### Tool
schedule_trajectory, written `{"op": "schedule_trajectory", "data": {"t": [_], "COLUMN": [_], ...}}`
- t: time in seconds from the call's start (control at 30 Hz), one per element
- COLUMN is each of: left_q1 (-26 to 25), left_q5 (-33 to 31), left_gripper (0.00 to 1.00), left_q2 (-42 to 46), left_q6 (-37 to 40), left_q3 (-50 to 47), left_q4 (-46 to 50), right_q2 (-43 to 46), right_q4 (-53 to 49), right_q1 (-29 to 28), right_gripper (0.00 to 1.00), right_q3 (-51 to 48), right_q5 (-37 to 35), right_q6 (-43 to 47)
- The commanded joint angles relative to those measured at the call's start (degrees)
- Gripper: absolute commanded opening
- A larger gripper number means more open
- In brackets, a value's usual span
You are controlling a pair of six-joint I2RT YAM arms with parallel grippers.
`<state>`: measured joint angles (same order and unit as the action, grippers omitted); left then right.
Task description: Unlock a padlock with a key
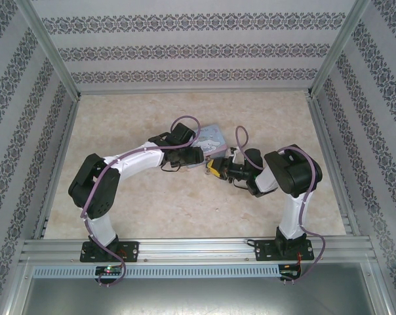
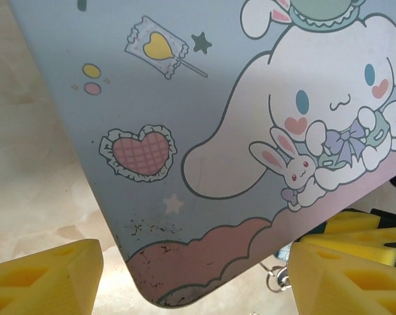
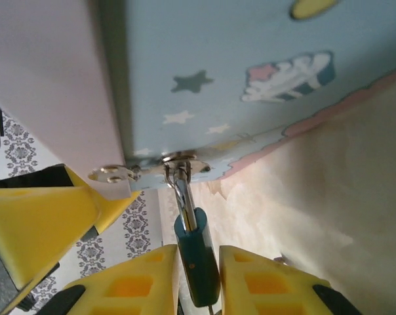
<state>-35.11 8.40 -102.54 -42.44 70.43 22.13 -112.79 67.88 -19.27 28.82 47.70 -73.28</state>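
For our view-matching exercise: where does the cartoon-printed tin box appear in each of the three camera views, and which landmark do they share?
Top external: the tin box sits at the middle of the marbled beige table.
Left wrist: the tin box covers most of the frame, one corner near the bottom edge.
Right wrist: the tin box takes the upper half, the padlock below its hasp.
Shared landmark: that table.

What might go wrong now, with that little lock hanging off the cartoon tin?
The right gripper pinches the padlock; a tug might twist its shackle in the thin hasp of the tin box. The left gripper straddles the box's corner loosely, so the box may slide.
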Motion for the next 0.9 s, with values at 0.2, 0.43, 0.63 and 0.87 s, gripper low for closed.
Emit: {"op": "schedule_trajectory", "data": {"t": [0.2,0.43,0.63,0.87], "left_q1": [0.7,0.7,0.7,0.7], "left_q5": [0.3,0.6,0.8,0.8], "left_gripper": [0.74,0.74,0.74,0.74], "left_q2": [-0.8,-0.6,-0.6,-0.3], "left_q6": [1.2,1.0,0.8,0.7], "left_q3": [0.5,-0.1,-0.3,-0.7], "left_q4": [1.1,0.3,-0.2,-0.5], "right_q2": [-2.0,-3.7,-4.2,-3.8], "right_q4": [-1.5,-1.6,-1.3,-1.3], "right_q1": [1.3,1.5,0.9,-0.6], "right_gripper": [0.25,0.25,0.26,0.37], "right_q3": [4.1,4.5,4.7,3.8], "right_q5": [1.9,1.7,1.3,-1.4], "right_q6": [2.8,2.5,2.2,3.4]}}
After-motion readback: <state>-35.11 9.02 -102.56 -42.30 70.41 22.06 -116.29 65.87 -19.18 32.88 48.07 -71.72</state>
